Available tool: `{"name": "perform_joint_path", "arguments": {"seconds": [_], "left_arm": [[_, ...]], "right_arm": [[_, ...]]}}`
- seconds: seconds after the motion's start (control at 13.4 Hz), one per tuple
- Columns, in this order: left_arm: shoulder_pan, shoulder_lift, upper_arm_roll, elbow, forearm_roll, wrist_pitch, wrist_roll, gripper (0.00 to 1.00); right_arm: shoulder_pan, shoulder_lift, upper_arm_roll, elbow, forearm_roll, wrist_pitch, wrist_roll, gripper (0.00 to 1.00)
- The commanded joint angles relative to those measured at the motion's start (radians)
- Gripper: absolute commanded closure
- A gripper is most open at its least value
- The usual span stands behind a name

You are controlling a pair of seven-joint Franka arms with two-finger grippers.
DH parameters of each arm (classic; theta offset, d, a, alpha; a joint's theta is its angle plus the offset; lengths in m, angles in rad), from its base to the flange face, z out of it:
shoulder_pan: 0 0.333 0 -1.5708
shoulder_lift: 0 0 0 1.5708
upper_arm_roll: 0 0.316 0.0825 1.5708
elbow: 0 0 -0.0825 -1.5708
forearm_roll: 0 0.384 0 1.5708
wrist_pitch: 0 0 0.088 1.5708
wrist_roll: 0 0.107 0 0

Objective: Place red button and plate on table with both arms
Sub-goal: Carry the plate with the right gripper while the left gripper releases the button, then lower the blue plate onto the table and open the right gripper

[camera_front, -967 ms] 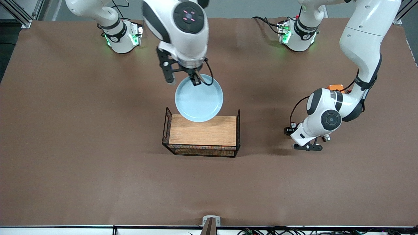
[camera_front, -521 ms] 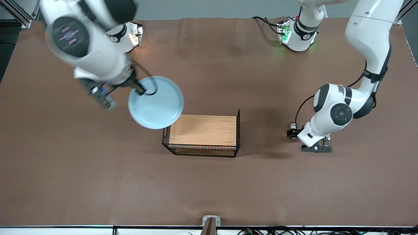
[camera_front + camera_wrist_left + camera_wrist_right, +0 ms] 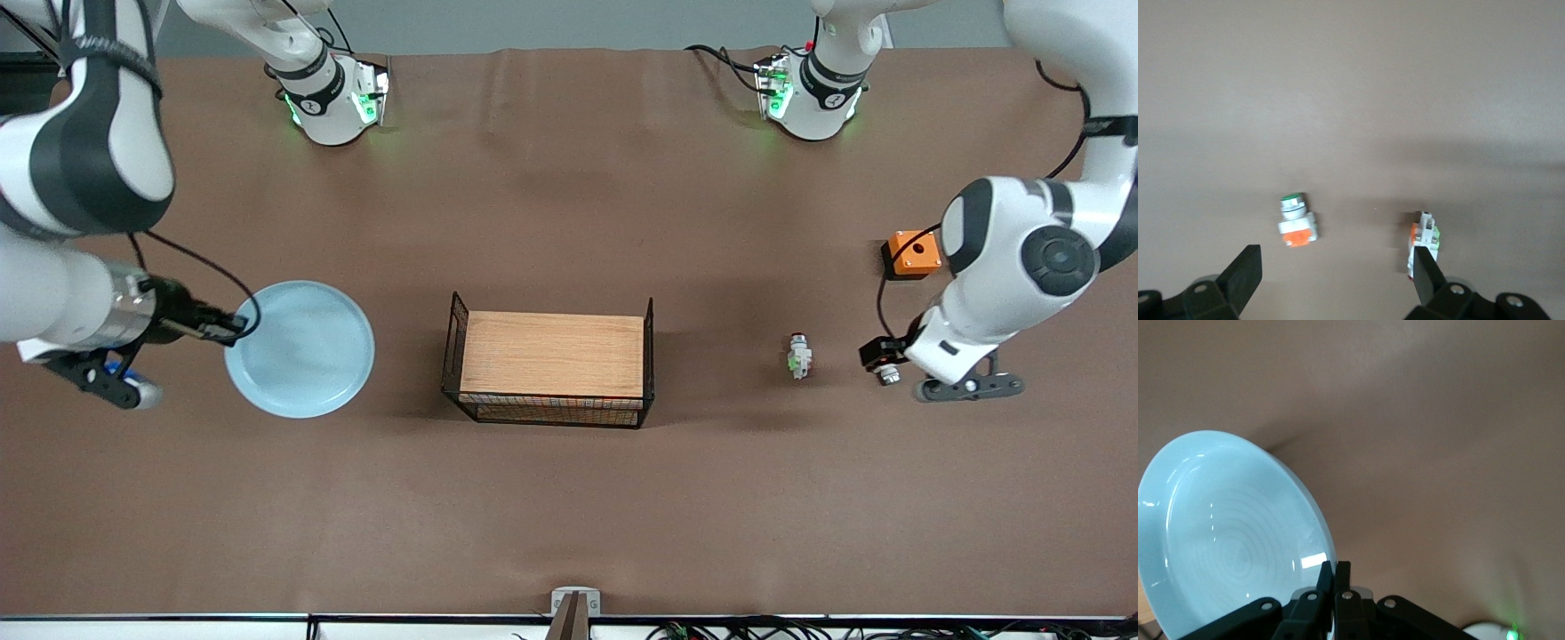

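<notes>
The pale blue plate (image 3: 302, 351) hangs tilted over the brown table (image 3: 569, 498) toward the right arm's end. My right gripper (image 3: 233, 327) is shut on its rim. In the right wrist view the closed fingers (image 3: 1327, 577) pinch the edge of the plate (image 3: 1225, 540). The red button (image 3: 799, 356) lies on its side on the table between the wire rack and my left gripper (image 3: 967, 386). That gripper is open and holds nothing. In the left wrist view the red button (image 3: 1423, 241) lies just past one of the fingertips (image 3: 1426, 272) of the left gripper (image 3: 1335, 280).
A black wire rack with a wooden top (image 3: 553, 354) stands mid-table. An orange box (image 3: 913, 252) sits by the left arm. A small white block with a green cap and orange end (image 3: 1297, 221) lies beside the red button. Both arm bases stand along the table's farther edge.
The right arm swung the plate from over the rack toward its own end of the table. The left gripper opened, left the red button on the table and drew away toward its end.
</notes>
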Motion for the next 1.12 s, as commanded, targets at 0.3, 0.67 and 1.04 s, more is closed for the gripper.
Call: {"name": "perform_joint_path", "arguments": {"seconds": [0.3,0.67,1.04], "left_arm": [[0.052,-0.198,-0.009,-0.034,-0.075,-0.125,0.042,0.0],[0.049,-0.292,-0.004,-0.029,-0.127,-0.208,0.048,0.0],[-0.077,-0.327,0.112,-0.025,-0.132,-0.23,0.048,0.0]], "right_arm": [[-0.219,-0.026,0.02,-0.287,0.031,0.309,-0.491,0.99],[-0.343,0.0,0.02,-0.502,0.164,0.633,-0.823,0.99],[-0.391,0.098,0.02,-0.525,0.299,0.705,-0.944,0.99]]}}
